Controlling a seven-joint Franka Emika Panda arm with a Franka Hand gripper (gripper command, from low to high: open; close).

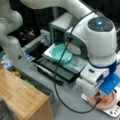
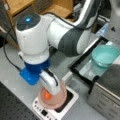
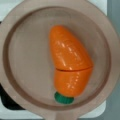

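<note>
Wrist view: a carrot (image 3: 70, 76) is seen lying in a pan (image 3: 20, 97) directly below the end effector (image 2: 51, 93). Nothing is gripped; how wide the fingers stand cannot be told. A teal bowl (image 2: 105, 55) sits well apart.

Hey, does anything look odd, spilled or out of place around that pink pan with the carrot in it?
Nothing looks spilled or broken. The carrot lies inside the pink pan, which sits on a white cooktop. The seam across the carrot looks like a toy's joint, not damage. The gripper is just above the pan. A teal bowl rests on the open oven door.
</note>
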